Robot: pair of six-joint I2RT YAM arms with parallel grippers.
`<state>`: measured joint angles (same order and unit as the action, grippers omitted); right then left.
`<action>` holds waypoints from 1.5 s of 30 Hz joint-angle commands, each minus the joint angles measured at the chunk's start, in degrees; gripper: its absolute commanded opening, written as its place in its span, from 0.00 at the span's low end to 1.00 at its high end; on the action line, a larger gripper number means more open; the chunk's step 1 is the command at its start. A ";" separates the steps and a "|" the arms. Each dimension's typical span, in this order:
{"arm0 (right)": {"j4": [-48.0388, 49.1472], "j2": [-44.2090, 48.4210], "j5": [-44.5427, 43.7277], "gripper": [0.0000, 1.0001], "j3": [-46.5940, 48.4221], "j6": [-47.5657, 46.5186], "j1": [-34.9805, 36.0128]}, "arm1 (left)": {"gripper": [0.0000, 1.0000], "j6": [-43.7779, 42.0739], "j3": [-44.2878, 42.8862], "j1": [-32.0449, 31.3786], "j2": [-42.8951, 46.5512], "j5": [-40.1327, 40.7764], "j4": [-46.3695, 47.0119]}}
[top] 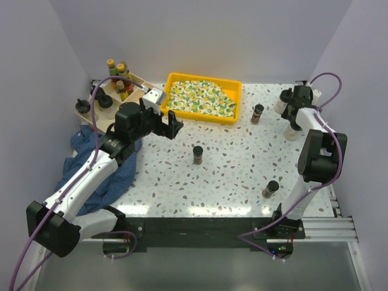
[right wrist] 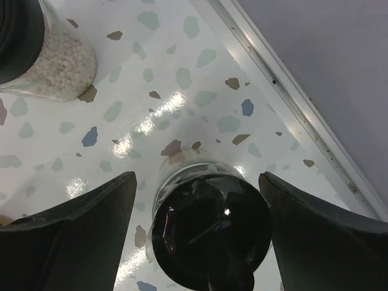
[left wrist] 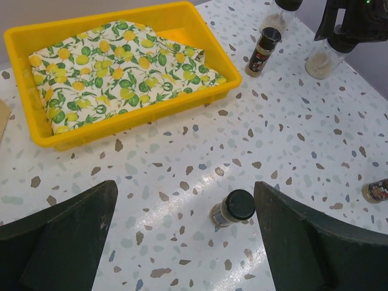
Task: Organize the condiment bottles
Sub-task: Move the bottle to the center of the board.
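Top view. At 10 o'clock, we note the divided box (top: 138,82) with yellow-and-red sauce bottles (top: 121,70); black-knobbed bottles (top: 83,107) sit at its left end. The left claw (left wrist: 185,191) is wide and holds nothing. Below it at worktop (top: 230,170) centre stands a brown, black-capped centre jar (left wrist: 232,208). Similar jars stand at 1 o'clock (top: 257,113) and 4 o'clock (top: 270,189). At 2 o'clock the right claw (right wrist: 197,179) stands wide astride a clear squat bottle (right wrist: 209,233) with a black cap, not gripping it. A granule bottle (right wrist: 54,60) stands beside.

Lemon-print cloth (left wrist: 121,66) in yellow tray (left wrist: 121,125)
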<state>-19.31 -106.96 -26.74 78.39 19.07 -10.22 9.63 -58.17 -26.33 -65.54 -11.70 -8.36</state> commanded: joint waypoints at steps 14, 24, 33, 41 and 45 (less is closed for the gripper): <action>-3.45 11.14 5.83 0.48 -4.99 -0.17 8.43 | 1.00 -1.10 0.25 0.05 3.13 3.79 2.47; -3.80 26.17 9.08 0.48 -17.13 -0.97 23.74 | 1.00 -0.84 0.78 0.05 4.01 5.11 2.38; -6.80 37.60 4.95 0.47 -26.33 3.77 39.56 | 1.00 -0.66 1.31 0.05 4.37 6.95 2.56; -5.22 41.39 -0.24 0.49 -34.35 12.21 55.82 | 1.00 -0.75 1.49 -0.04 4.54 7.84 2.65; -2.66 41.57 -0.85 0.57 -36.91 14.76 61.01 | 1.00 -0.66 1.48 0.05 5.50 5.21 2.73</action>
<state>-26.13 -67.20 -23.20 42.06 28.64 47.31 9.41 -56.60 -26.33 -62.26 -4.84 -8.21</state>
